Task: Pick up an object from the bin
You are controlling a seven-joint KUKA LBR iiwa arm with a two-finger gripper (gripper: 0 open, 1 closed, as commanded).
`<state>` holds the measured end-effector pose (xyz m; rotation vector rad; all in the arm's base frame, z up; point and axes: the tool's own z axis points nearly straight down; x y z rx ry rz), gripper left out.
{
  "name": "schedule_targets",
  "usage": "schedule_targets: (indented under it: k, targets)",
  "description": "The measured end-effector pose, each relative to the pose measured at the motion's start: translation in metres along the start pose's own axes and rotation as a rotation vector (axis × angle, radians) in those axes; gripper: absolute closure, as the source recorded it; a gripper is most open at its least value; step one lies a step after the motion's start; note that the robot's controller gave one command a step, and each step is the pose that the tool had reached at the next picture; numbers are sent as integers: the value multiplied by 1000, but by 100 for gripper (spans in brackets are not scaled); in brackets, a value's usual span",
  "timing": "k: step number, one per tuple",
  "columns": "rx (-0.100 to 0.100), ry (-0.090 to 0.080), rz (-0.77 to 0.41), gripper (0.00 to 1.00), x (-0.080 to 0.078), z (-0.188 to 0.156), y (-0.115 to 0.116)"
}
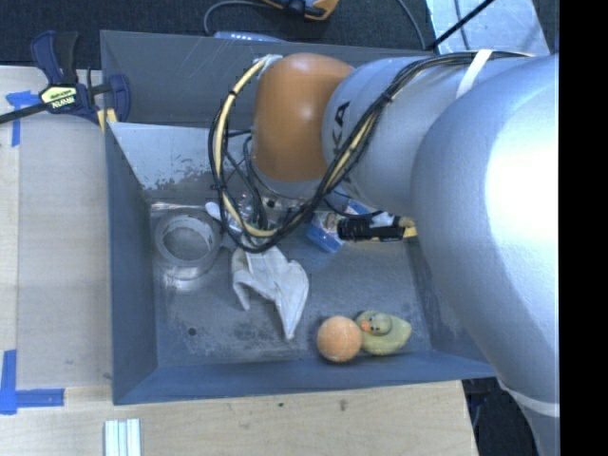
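- My arm (pixel 456 160) reaches in from the right.
- My orange wrist cover (pixel 299 112) faces up, with cables (pixel 226 131) looping round it.
- My gripper (pixel 255 218) hangs below, pointing down.

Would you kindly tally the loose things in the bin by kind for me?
Clear cup: 1
White cloth: 1
Orange ball: 1
Yellow duck: 1
Blue item, partly hidden: 1
Black-and-yellow item: 1
Total: 6 in sight; the arm may hide more.
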<state>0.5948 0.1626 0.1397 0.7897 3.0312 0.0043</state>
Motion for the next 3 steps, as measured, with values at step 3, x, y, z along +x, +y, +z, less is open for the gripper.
schedule_targets:
  k: [3]
  targets:
    - [0, 0, 0, 100, 0, -16, 0]
